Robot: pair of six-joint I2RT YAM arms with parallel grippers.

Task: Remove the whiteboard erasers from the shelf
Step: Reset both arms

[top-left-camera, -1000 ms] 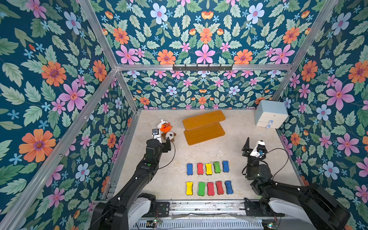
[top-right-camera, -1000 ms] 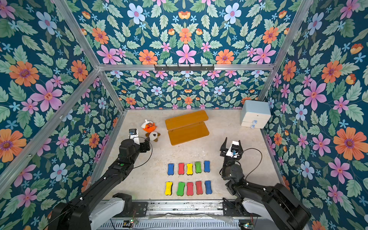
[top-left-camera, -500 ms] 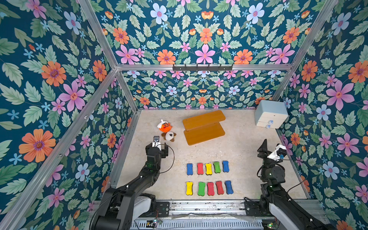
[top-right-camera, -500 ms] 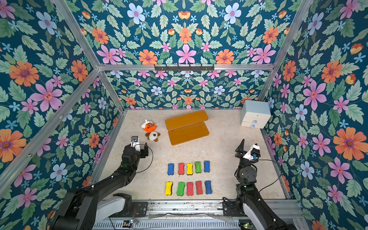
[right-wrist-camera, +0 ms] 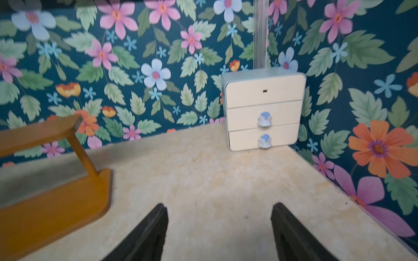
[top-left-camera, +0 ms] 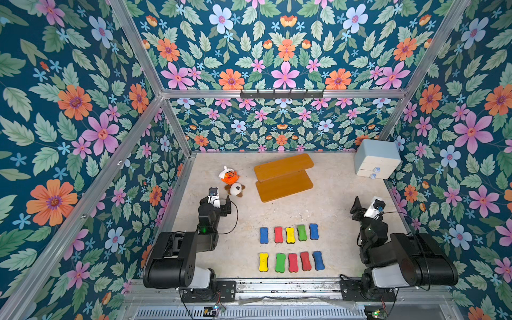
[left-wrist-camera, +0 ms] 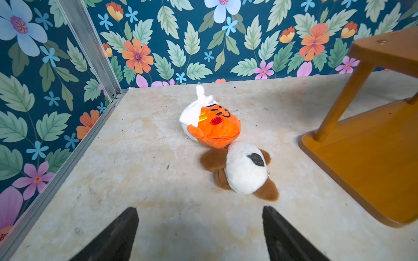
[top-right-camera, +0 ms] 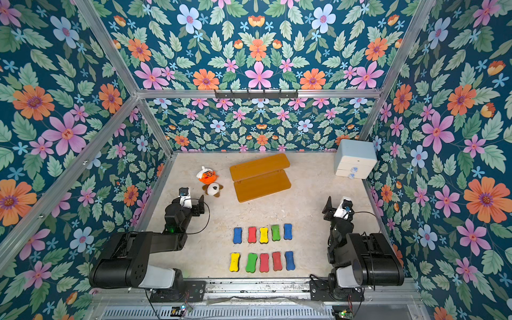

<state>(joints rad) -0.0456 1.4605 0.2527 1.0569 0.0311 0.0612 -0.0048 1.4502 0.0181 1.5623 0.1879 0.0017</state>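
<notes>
Several whiteboard erasers lie on the table in two rows near the front: a back row from blue (top-left-camera: 264,235) to blue (top-left-camera: 314,231), and a front row from yellow (top-left-camera: 263,261) to blue (top-left-camera: 318,260). The orange-brown shelf (top-left-camera: 284,177) stands at the back centre, and both its boards show bare in both top views. My left gripper (left-wrist-camera: 200,210) is open over bare table, short of the plush toys. My right gripper (right-wrist-camera: 219,206) is open over bare table, facing the drawer box. Neither holds anything.
An orange plush (top-left-camera: 230,176) and a brown-white plush (top-left-camera: 235,189) lie left of the shelf. A pale blue-white drawer box (top-left-camera: 378,159) sits in the back right corner. Flowered walls close in three sides. Both arm bases (top-left-camera: 177,260) (top-left-camera: 410,263) stand at the front edge.
Both arms have folded back toward their bases at the front. The left gripper has drawn away from the plush toys. The erasers and shelf have not moved.
</notes>
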